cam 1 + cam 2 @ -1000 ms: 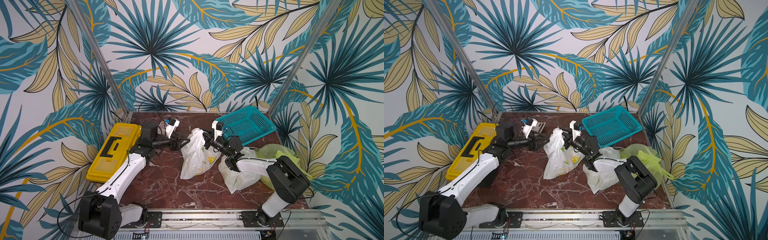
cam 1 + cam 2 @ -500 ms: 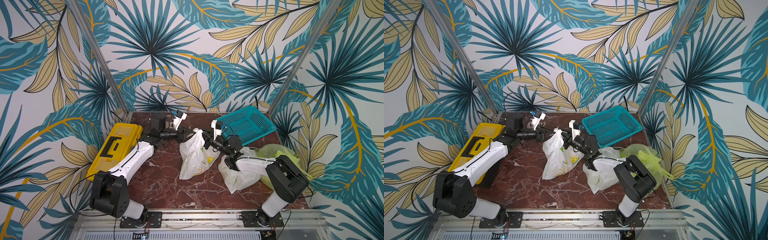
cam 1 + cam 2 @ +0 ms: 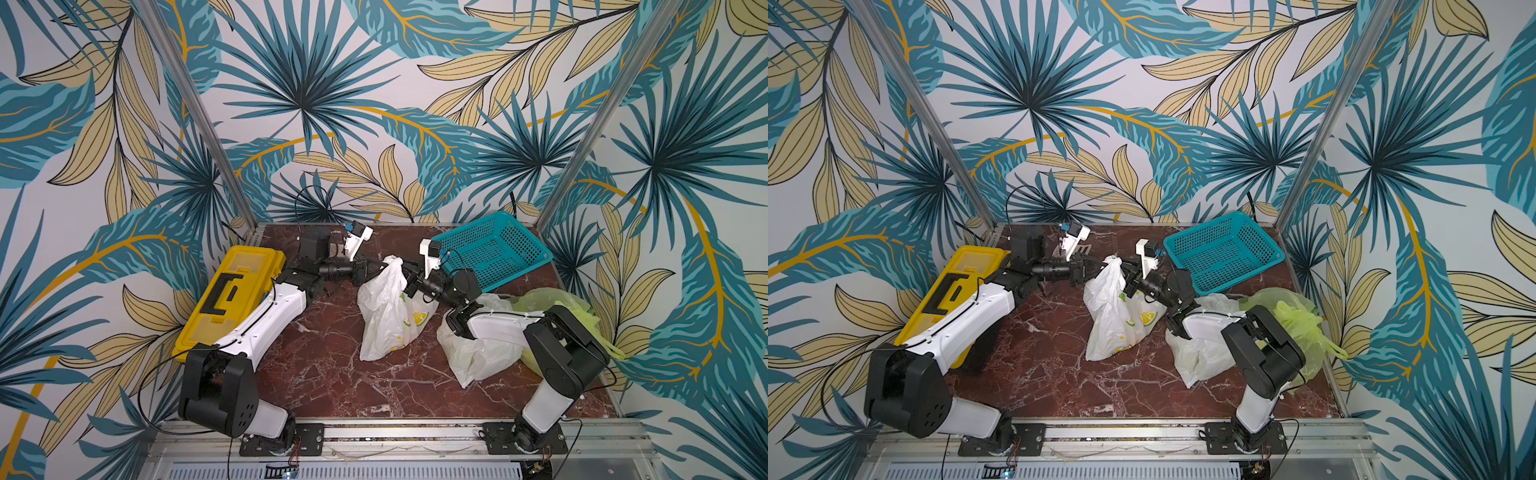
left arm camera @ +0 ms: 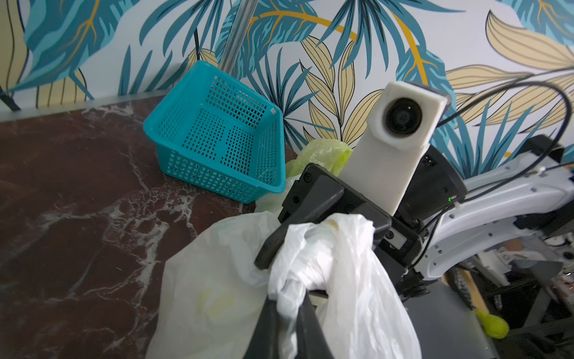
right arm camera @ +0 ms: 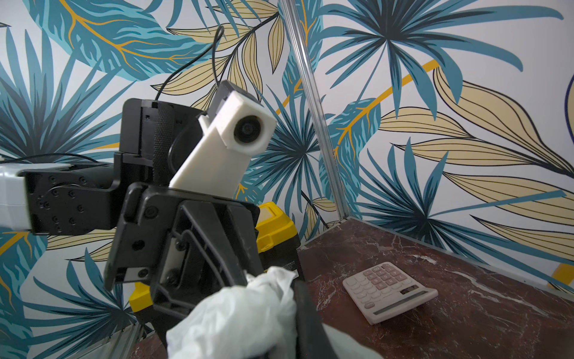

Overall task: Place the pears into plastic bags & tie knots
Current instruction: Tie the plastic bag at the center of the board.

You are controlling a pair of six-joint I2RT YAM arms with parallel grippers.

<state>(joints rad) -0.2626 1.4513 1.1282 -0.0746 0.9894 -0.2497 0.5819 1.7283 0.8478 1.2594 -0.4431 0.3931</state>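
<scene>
Three plastic bags are sitting on the marble table (image 3: pixel 332 374): two white and one light green. One teal basket (image 3: pixel 494 249), one yellow toolbox (image 3: pixel 232 291) and one calculator (image 5: pixel 388 289) are sharing the surface.

The lemon-print bag (image 3: pixel 386 320) is standing mid-table. Its thin white film is crinkling, and its gathered top is being held up between the two grippers. The left gripper (image 4: pixel 289 298) is clamping the twisted handle plastic. The right gripper (image 3: pixel 402 269) is pinching the same bunch from the opposite side (film is covering its fingertips).

The second white bag (image 3: pixel 478 357) is lying under the right arm, and the green bag (image 3: pixel 548 299) is sitting behind it. The bags are hiding the pears. Whether the twisted bunch is a knot cannot be told.
</scene>
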